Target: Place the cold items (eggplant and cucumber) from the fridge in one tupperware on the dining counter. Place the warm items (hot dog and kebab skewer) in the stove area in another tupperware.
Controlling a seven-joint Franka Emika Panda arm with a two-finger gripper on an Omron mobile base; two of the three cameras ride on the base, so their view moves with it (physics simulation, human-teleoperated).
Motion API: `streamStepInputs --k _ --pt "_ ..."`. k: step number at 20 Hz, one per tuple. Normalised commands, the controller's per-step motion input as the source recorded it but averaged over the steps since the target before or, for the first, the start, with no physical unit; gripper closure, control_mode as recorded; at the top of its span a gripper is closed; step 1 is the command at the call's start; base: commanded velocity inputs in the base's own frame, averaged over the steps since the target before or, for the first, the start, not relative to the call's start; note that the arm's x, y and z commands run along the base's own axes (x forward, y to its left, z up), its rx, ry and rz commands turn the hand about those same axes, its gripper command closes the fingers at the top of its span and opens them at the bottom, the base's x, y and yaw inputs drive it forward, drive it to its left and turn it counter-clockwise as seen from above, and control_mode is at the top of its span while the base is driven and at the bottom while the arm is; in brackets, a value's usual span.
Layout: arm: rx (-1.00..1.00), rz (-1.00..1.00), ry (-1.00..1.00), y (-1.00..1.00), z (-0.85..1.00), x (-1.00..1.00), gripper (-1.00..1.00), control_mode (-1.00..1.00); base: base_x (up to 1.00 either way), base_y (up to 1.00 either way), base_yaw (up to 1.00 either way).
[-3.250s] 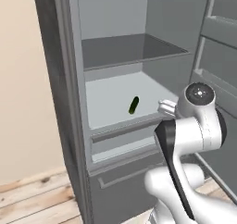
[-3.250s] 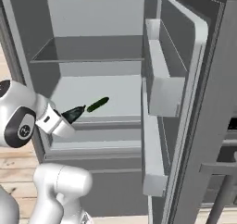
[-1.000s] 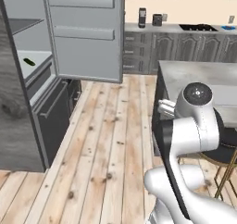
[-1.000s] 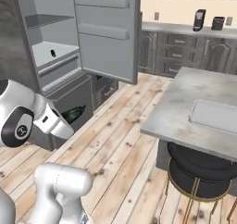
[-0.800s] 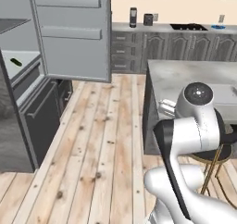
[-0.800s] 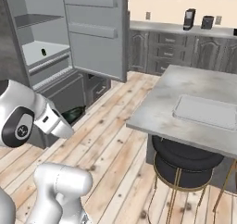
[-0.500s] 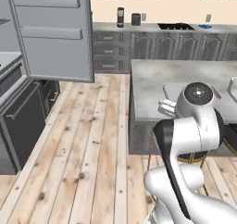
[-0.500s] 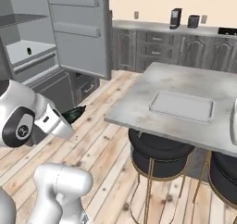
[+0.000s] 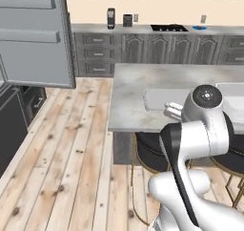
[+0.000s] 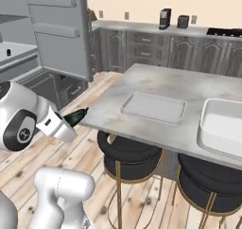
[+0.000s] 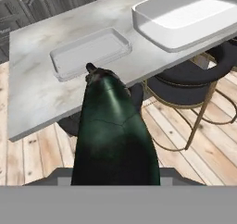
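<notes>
While my tool [image 10: 75, 117] pinches the dark green eggplant [image 11: 113, 135] between its fingers, I face the dining surface [image 10: 189, 93], with the vegetable in the air just short of its near edge. By my reading the task is barely begun: both tupperware, the shallow one [image 10: 153, 108] and the deeper one [image 10: 222, 126], sit empty. Left to do are dropping this eggplant in, fetching the cucumber from the fridge [image 10: 56, 29], then the hot dog and kebab skewer.
</notes>
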Motion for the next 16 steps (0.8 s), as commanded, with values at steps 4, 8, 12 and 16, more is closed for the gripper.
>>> streamStepInputs --k 4,8,12,16 --pt "0.00 0.00 0.00 0.00 0.00 0.00 1.00 1.00 0.65 -0.42 -0.15" --pt "0.00 0.00 0.00 0.00 0.00 0.00 1.00 1.00 0.37 -0.25 -0.23" --pt "0.00 0.00 0.00 0.00 0.00 0.00 1.00 1.00 0.36 -0.23 -0.30" --pt "0.00 0.00 0.00 0.00 0.00 0.00 1.00 1.00 0.34 -0.17 -0.35"
